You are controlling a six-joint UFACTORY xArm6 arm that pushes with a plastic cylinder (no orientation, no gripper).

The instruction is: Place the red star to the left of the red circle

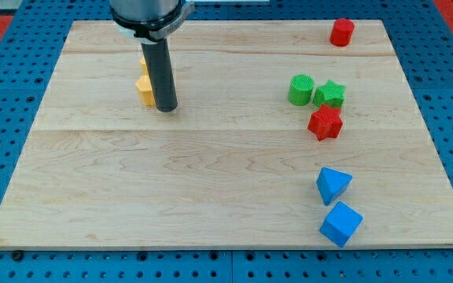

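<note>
The red star (325, 123) lies on the wooden board at the view's right, just below the green star (330, 93) and touching it. The red circle (341, 32), a short cylinder, stands near the board's top right edge, well above the red star. My tip (166, 108) is at the view's upper left, far to the left of both red blocks, right beside a yellow block (145, 86) that the rod partly hides.
A green cylinder (300, 90) stands to the left of the green star, touching it. A blue triangular block (333, 185) and a blue cube (340, 224) lie at the lower right. The wooden board (171, 181) rests on a blue perforated base.
</note>
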